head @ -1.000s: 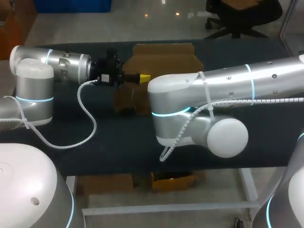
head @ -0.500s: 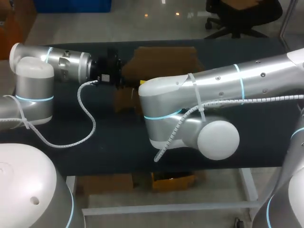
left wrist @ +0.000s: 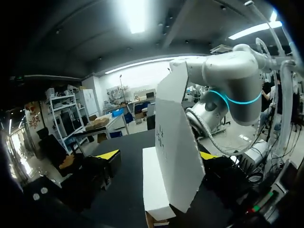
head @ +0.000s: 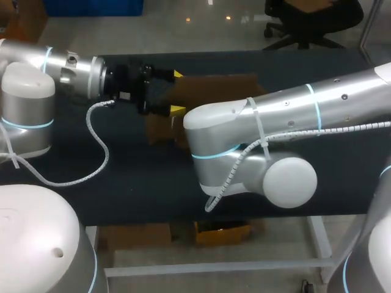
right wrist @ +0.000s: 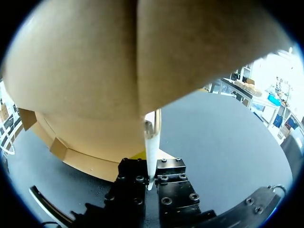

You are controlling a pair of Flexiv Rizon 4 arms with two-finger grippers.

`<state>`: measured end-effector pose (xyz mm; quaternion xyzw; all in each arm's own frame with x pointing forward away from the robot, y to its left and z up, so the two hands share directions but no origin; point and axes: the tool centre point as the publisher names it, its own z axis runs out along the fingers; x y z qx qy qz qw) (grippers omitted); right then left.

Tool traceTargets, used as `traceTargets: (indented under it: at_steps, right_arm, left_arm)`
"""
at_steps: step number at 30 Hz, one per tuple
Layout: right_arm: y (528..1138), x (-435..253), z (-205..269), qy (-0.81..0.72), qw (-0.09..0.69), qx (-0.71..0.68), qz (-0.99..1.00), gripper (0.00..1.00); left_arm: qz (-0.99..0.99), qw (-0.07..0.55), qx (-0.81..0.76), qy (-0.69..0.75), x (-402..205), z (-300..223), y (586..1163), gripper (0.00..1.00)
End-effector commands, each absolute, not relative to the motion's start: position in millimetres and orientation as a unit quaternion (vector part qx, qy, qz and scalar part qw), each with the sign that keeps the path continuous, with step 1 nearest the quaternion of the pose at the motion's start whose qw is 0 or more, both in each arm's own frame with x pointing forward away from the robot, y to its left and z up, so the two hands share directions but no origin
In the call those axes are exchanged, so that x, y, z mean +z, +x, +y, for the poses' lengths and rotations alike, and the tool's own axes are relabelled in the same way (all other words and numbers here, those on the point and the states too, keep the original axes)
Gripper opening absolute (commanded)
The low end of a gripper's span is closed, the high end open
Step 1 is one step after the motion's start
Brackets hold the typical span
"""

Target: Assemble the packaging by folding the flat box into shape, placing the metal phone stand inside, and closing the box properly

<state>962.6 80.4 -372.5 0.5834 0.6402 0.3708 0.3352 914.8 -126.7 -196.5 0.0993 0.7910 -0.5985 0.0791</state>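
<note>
At mid-table, near the far edge, the cardboard box (head: 214,85) stands part-folded: matte brown, flat creased panels, one flap upright. Our right gripper (right wrist: 150,176) pinches a thin panel edge-on, fingers pressed tight on it. Our left gripper (head: 176,91) is spread wide either side of the upright flap, w/o visible contact. Dark matte table (head: 122,165) underneath.

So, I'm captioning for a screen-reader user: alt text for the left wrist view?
A white cardboard box stands on edge between the open jaws of the left gripper. The right arm bends behind it, above the dark table.
</note>
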Motion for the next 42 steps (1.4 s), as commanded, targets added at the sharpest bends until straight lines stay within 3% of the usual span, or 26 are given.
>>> traceTargets:
  at_steps: [1,10,27,37,42]
  right_arm:
    - [965,-366,69,0.573,0.303,0.39,0.654,0.0]
    - [967,-358,63,0.548,0.258,0.406,0.684,0.0]
    - [971,-347,60,0.493,0.163,0.426,0.741,0.0]
    - [972,-348,56,0.477,0.115,0.421,0.763,0.0]
    - [972,-354,54,0.465,0.045,0.441,0.766,0.0]
  left_arm:
    - [0.803,0.096,-0.578,0.109,-184,-119,906,1.0]
    - [0.82,0.14,-0.535,0.149,-180,-99,898,1.0]
    - [0.848,0.169,-0.474,0.164,-171,-53,895,1.0]
    - [0.876,0.133,-0.44,0.144,-172,-18,897,1.0]
    - [0.891,0.09,-0.418,0.151,-173,0,894,1.0]
